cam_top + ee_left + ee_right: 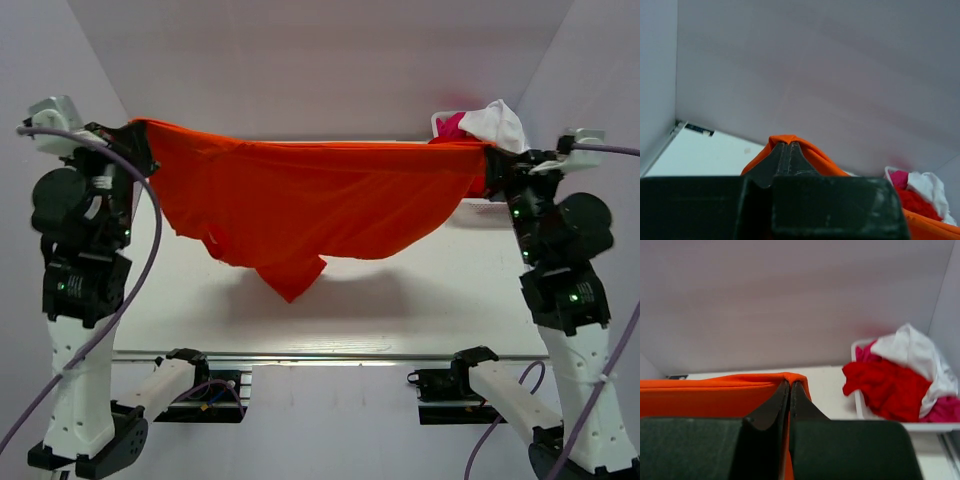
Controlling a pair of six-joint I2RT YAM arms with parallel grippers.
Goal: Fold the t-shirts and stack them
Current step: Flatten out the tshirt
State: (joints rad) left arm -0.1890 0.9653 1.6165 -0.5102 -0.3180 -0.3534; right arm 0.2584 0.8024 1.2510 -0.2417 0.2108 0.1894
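Note:
The orange t-shirt (300, 205) hangs stretched in the air between my two grippers, above the white table (420, 310); its lower part sags toward the table. My left gripper (135, 132) is shut on its left top corner, seen as an orange fold over the tips in the left wrist view (785, 142). My right gripper (492, 160) is shut on the right top corner, also seen in the right wrist view (790, 382). The red t-shirt (885, 387), the magenta-pink one (945, 407) and the white one (912, 352) lie crumpled in a white bin (900, 426).
The white bin (470, 205) stands at the table's back right, close behind my right gripper. Pale walls close the table in at the back and both sides. A metal rail (330, 355) runs along the near edge.

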